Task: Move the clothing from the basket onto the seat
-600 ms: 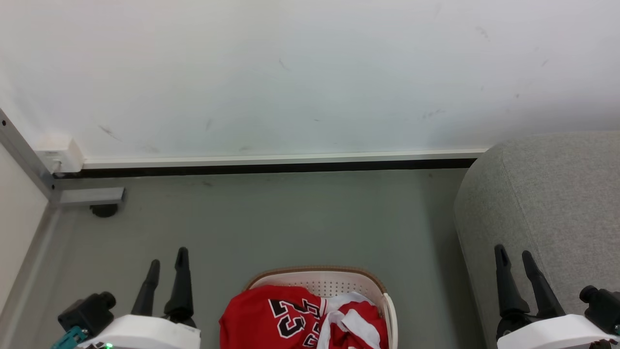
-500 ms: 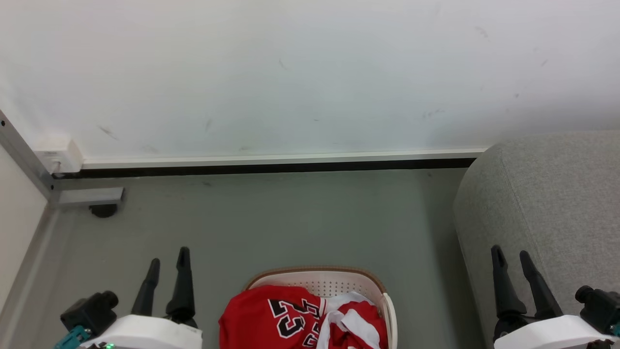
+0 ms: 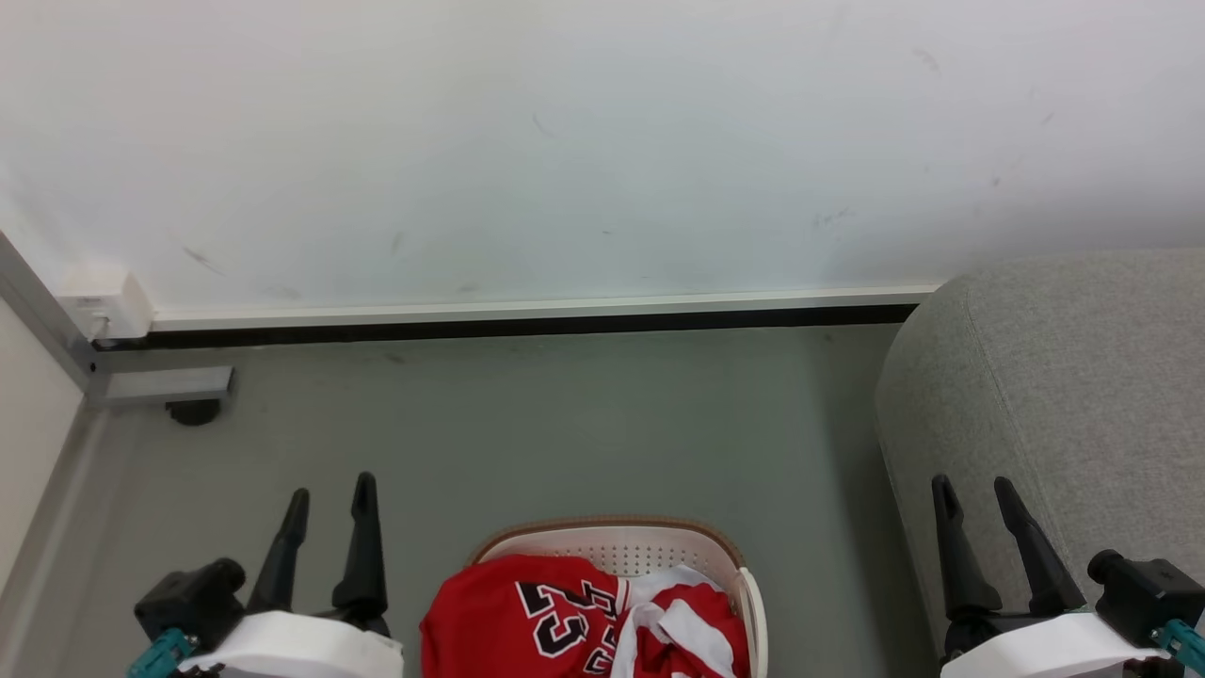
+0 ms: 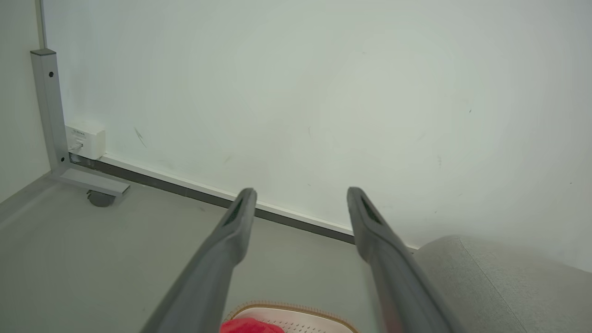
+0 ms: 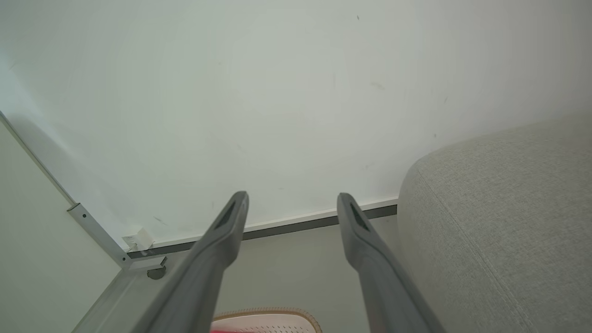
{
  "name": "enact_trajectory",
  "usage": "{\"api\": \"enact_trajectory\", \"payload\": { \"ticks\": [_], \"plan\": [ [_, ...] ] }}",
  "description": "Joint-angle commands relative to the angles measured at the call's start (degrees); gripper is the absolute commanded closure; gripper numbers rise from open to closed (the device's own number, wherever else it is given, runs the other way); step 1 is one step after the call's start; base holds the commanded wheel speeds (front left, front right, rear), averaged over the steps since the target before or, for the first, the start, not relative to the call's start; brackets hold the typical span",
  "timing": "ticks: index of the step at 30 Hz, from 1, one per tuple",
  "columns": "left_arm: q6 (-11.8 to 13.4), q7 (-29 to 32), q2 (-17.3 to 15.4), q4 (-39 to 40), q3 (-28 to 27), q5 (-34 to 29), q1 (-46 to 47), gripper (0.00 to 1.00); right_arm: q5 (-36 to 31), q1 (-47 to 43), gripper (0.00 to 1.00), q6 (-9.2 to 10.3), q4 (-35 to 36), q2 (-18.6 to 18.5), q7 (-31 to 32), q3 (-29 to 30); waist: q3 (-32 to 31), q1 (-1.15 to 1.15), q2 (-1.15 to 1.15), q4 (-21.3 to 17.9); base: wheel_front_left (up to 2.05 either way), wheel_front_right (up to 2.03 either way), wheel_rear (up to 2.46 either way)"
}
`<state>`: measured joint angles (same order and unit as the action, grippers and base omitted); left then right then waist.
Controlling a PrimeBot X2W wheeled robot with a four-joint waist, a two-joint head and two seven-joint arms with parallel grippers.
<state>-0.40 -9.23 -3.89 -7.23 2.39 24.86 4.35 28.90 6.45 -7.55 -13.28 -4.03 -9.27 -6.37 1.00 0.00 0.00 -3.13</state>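
Grey-green floor (image 3: 565,424) meets a scuffed white wall (image 3: 565,141). A brown-rimmed, oval white perforated plastic basket (image 3: 612,524) stands on the floor at bottom centre of the head view. It contains the bright red, white-trimmed clothing (image 3: 508,612) numbered 23. The large light grey fabric seat (image 3: 1064,377) stands to the right, apart. The left claw (image 3: 332,488) and right claw (image 3: 973,484) flank the basket, both spread wide and empty.
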Motion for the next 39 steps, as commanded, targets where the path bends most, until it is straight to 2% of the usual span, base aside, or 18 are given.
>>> {"api": "enact_trajectory", "payload": {
  "ticks": [1, 39],
  "plan": [
    [0.25, -0.76, -0.51, 0.71, 0.03, -1.64, 0.04, 0.00, -1.34, 0.99, 0.00, 0.07, 0.30, -0.41, -0.61, -0.12, 0.01, 0.00, 0.00, -0.05, 0.00, 0.00, 0.00],
    [-0.95, -5.14, 0.39, 1.01, 0.07, -19.70, -0.15, 0.00, -15.21, 1.65, 0.00, 0.11, 0.67, 0.07, -5.10, -3.08, 1.64, 0.00, 0.00, -1.79, 0.00, 0.00, 0.00]
  ]
}}
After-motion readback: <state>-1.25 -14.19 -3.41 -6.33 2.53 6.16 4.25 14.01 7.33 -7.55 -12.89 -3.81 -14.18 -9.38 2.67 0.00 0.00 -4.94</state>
